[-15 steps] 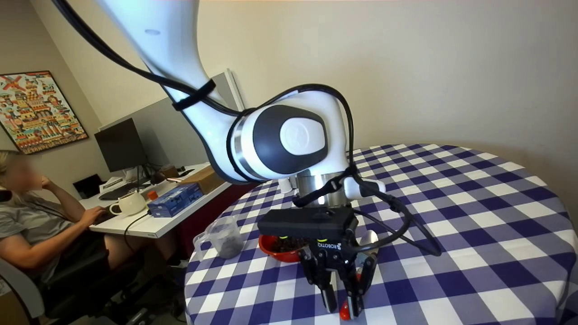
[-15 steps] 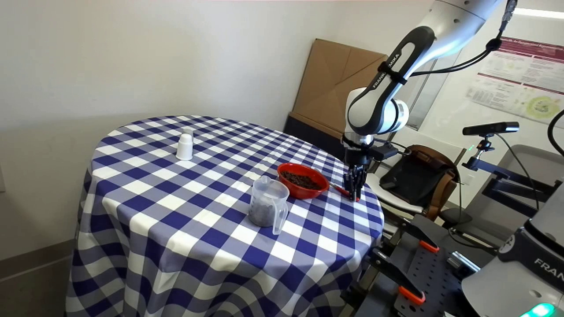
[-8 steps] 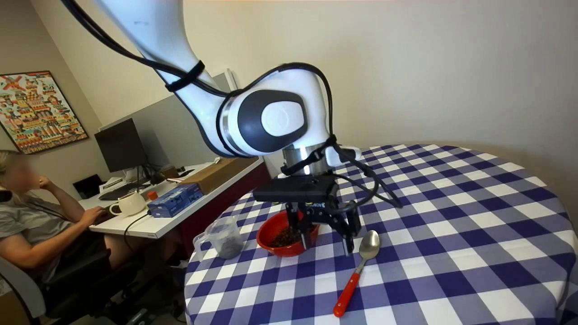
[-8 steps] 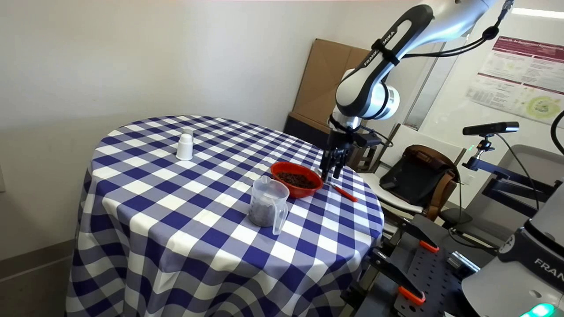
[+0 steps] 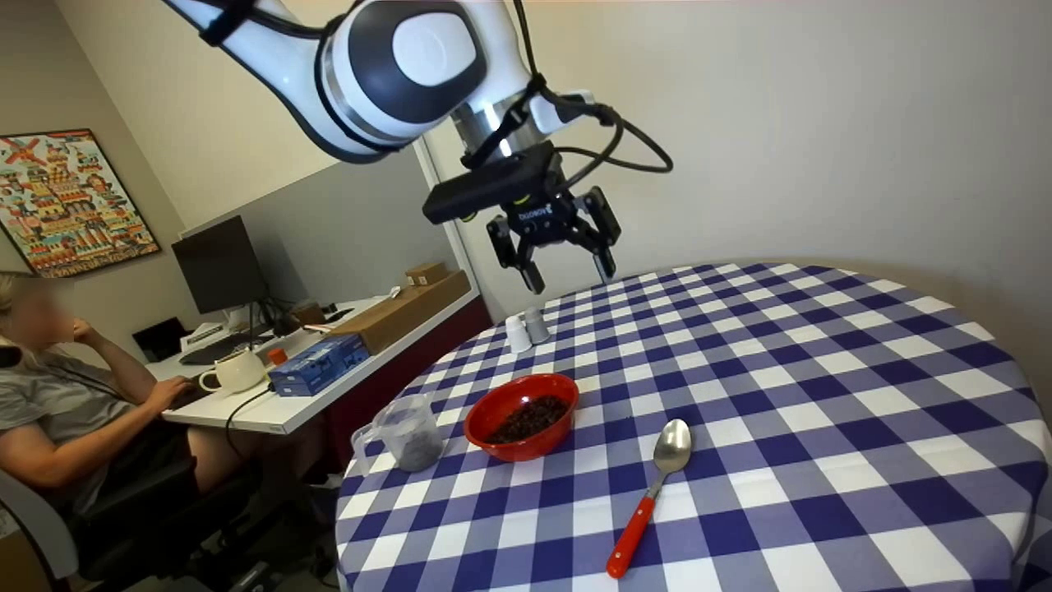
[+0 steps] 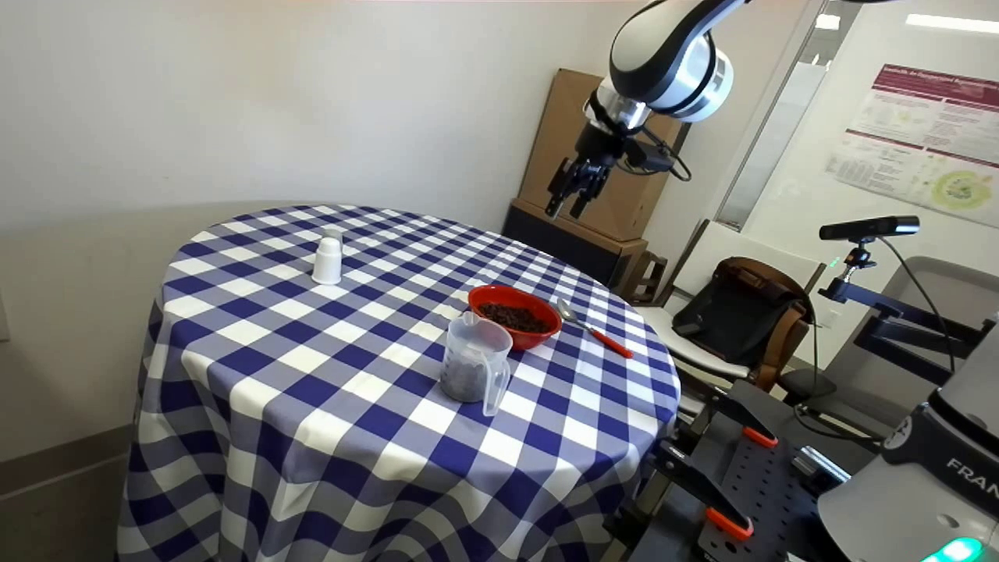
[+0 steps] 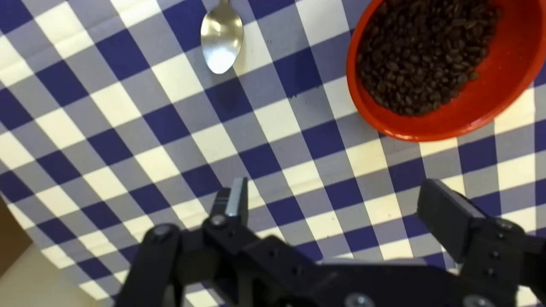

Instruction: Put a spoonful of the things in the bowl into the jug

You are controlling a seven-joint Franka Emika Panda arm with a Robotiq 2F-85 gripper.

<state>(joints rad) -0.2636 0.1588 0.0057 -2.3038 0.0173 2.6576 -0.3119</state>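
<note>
My gripper point(image 5: 571, 281) hangs high above the far part of the table, its fingers wide apart and nothing between them. In the wrist view the gripper point(image 7: 333, 192) has only checked cloth beneath its gap. The spoon point(image 5: 631, 536), red-handled with a metal head, lies flat on the cloth, well below the gripper. To its side sits the red bowl point(image 5: 526, 450) holding dark beans point(image 7: 426, 55), heaped to one side. The clear jug point(image 6: 474, 371) stands upright close beside the bowl, handle outward; whether the grey at its bottom is contents, I cannot tell.
Two small upturned cups point(image 5: 518, 333) stand together toward the table's back. A blue-and-white checked cloth point(image 6: 375, 328) covers the round table and drapes over its edge. In an exterior view a person sits at a desk point(image 5: 271, 415) beside the table.
My gripper has left the spoon's handle, risen high and moved toward the table's far side while its fingers spread. The spoon stays lying. The bowl has shifted slightly toward the jug.
</note>
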